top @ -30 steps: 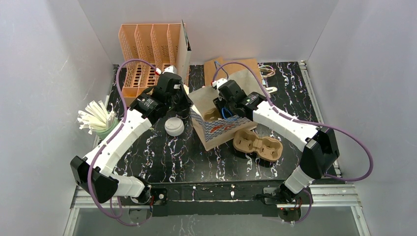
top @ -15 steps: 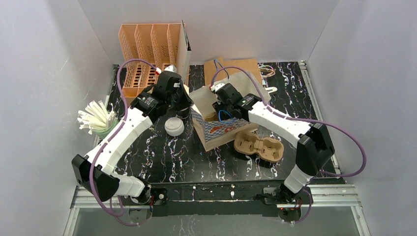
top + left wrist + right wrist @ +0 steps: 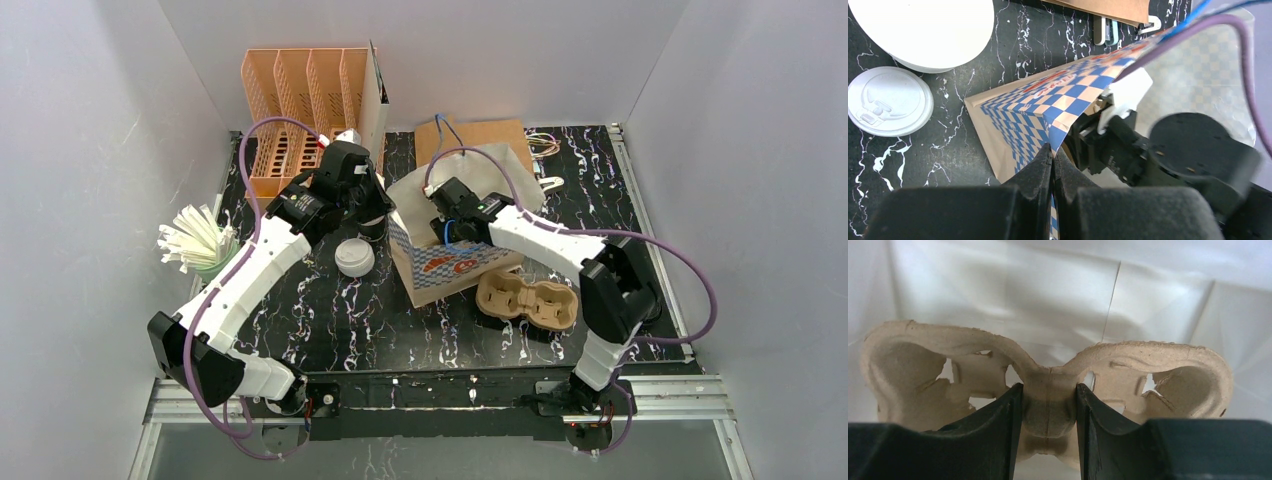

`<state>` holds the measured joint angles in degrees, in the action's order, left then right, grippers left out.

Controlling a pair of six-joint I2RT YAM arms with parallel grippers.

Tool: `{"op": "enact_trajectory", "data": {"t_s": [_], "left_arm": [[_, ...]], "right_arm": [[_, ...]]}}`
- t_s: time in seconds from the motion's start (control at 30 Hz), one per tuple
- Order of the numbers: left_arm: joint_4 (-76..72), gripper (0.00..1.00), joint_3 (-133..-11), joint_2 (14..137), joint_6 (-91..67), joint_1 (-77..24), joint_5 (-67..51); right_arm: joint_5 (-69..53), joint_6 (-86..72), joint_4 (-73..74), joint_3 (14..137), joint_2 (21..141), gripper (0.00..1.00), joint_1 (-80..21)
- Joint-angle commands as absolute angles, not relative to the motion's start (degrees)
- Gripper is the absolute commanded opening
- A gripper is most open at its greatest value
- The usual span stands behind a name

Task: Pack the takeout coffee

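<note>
The left fingers (image 3: 1047, 162) are pinched fully together on the rim of the blue-checkered paper bag (image 3: 1048, 100), whose red logo is too small to read. Inside the bag, the half-open right fingers (image 3: 1013, 415) clamp a pulp cup tray (image 3: 1128, 365) by its middle bridge. A lidded white cup (image 3: 354, 258) stands on the counter (image 3: 330, 320) beside the bag.

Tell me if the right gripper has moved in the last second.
Yes. The right gripper moved down, unlike the pulp tray lying outside the bag, which stayed put.
</note>
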<state>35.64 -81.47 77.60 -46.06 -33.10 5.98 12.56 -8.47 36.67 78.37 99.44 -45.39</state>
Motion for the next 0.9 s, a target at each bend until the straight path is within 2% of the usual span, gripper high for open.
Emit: {"op": "enact_trajectory", "data": {"t_s": [0.0, 0.53, 0.87], "left_arm": [[35.30, 0.00, -83.82, 77.39, -45.61, -32.70, 5.76], [35.02, 0.00, -83.45, 77.09, -45.57, -32.70, 4.48], [34.86, 0.00, -82.51, 77.33, -45.84, -32.61, 3.81]], "right_arm": [[12.30, -10.85, 40.52, 80.38, 101.99, 0.23, -45.09], [13.69, -13.05, 36.79, 77.77, 106.07, 0.25, -43.18], [15.24, -13.28, 28.16, 72.59, 106.13, 0.26, -42.98]]}}
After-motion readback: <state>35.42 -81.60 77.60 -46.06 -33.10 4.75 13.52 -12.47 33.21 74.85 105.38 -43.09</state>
